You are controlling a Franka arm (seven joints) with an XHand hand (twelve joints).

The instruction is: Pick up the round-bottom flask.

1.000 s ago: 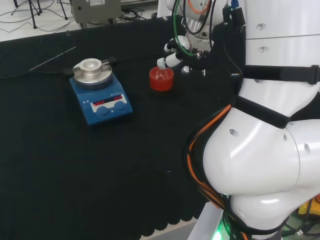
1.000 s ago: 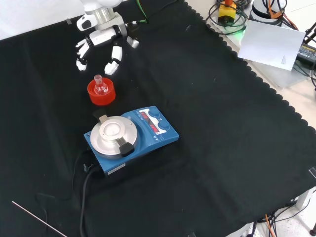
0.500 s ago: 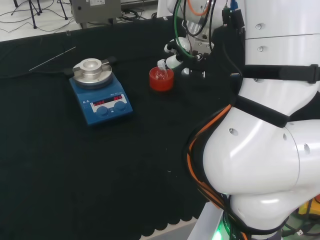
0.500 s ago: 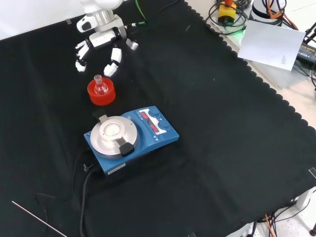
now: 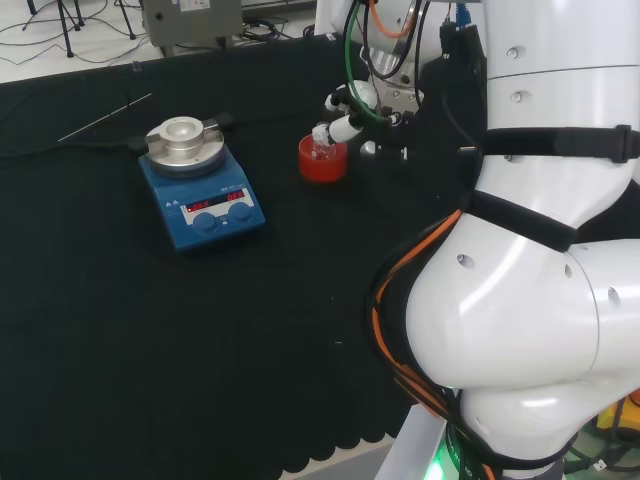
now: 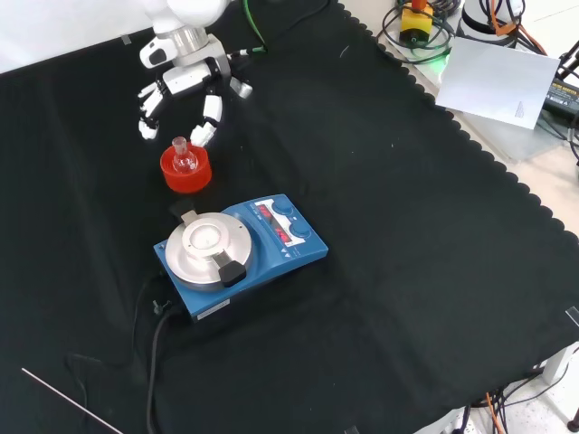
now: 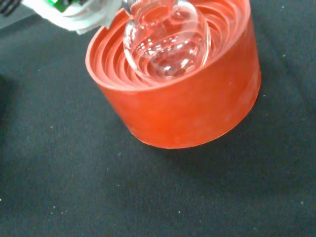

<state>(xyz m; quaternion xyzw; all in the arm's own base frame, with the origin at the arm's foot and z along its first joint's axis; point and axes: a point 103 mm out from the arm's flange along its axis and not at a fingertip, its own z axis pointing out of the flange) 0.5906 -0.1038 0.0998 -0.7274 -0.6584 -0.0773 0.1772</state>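
Round-bottom flask (image 6: 185,161) sits bulb-down in the red ribbed stand (image 6: 185,172), neck up, on the black bench (image 6: 407,235). Stand is just behind the blue hotplate stirrer (image 6: 237,253) in the front view, apart from it.

Hand (image 6: 181,90) is spread, fingers relaxed and holding nothing. In the front view we see one fingertip (image 6: 203,133) right next to the flask neck, the others off to the view's left and right of the stand. Contact or a gap: we can't tell. We read this as the approach, no grasp yet.

Risks as we see them:
- Clear, smooth, round glass: fingers closing off-centre on the neck could tip the flask in the stand or let it slip out.
- Stand is loose on the cloth, so a side push from a finger may slide stand and flask together instead of closing on the glass.
- If the ribs cling to the bulb, the stand may come up with it and drop.
- Hotplate is close on one side; a swing that way could knock it.

Hard to make out:
- Head view: arm links and cables cover most of the hand (image 5: 350,120); flask (image 5: 322,148) is barely a glint over the stand (image 5: 323,162).
- Wrist view: bulb (image 7: 167,39) and stand (image 7: 192,103) are clear, neck is cut off at the frame edge, with a blurred white part of the hand (image 7: 74,15) beside it.
- We can't say whether the flask holds any liquid.
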